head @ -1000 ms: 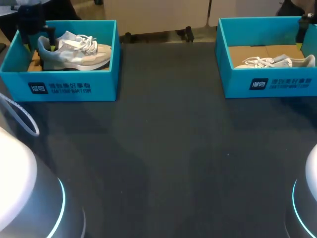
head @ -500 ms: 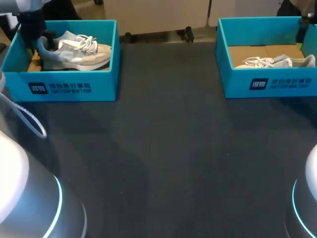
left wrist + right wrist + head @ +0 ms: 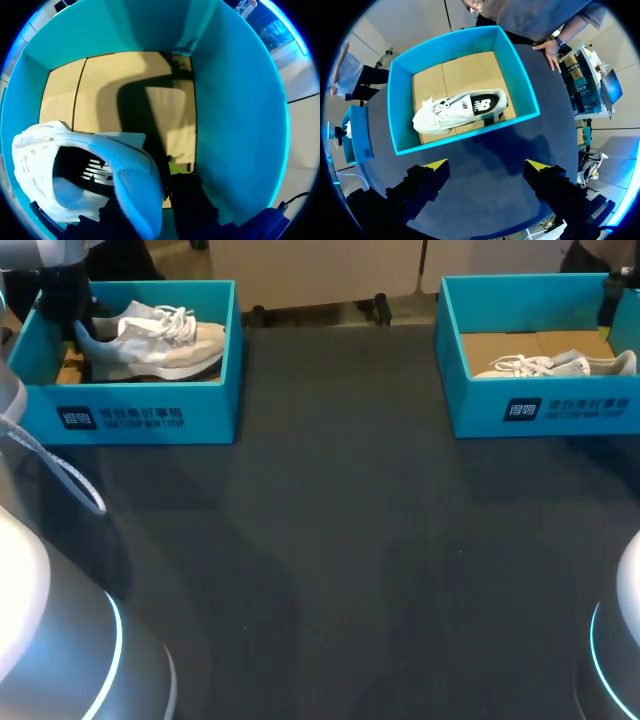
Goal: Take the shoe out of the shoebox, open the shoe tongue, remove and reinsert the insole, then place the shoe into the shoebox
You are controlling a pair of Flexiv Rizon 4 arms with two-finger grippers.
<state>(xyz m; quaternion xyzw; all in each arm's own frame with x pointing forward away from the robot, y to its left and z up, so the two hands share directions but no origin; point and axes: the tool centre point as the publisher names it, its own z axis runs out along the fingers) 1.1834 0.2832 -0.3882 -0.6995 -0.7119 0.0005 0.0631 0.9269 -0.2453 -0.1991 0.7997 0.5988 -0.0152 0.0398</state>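
A pale grey-and-white shoe (image 3: 155,340) lies in the left teal shoebox (image 3: 140,415), toe pointing right. My left gripper (image 3: 72,325) reaches into that box at the shoe's heel end. In the left wrist view the heel collar (image 3: 137,185) stands between the two dark fingers, and my left gripper (image 3: 150,205) is shut on it above the box's cardboard floor (image 3: 125,90). A second white shoe (image 3: 460,110) lies in the right shoebox (image 3: 465,42). My right gripper (image 3: 487,165) hangs open high above the table in front of that box, holding nothing.
The right shoebox (image 3: 540,410) sits at the table's far right, the left one at the far left. Dark bare tabletop (image 3: 330,540) lies between and in front of them. A person's hand (image 3: 547,50) rests on the table edge beyond the right box.
My left gripper's fingers have closed onto the shoe's heel, and the shoe has shifted slightly up and back in the left box. The right arm has stayed still.
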